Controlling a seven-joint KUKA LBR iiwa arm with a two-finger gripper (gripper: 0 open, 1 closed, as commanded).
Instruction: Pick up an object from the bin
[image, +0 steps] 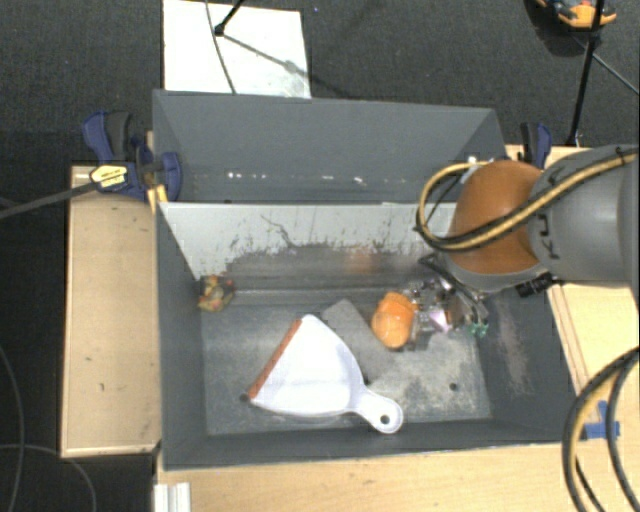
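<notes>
We saw the arm (590, 220) reaching into the grey bin (320, 150) from the right, with its jaws down near the floor in the right half, just beside a round orange thing (393, 320). The orange thing lay at the jaws' left, touching them or very nearly so. We could not tell whether the jaws were apart or together, nor whether the orange thing sat between them.

We judged the main risk to be the shape of that orange thing. Being round, it could roll off or squirt out sideways if the jaws closed off-centre. It would then likely run towards the white scoop (315, 378) lying just to its lower left. A pinch taken too low could also scrape the bin floor. If the jaws met only the thing's edge, the lift could drop it back into the bin.

We saw several loose things in the bin. There was one round orange thing by the jaws and one white scoop with a short handle and a reddish edge, near the front. One small brownish lump (213, 293) lay well apart in the far left corner.
</notes>
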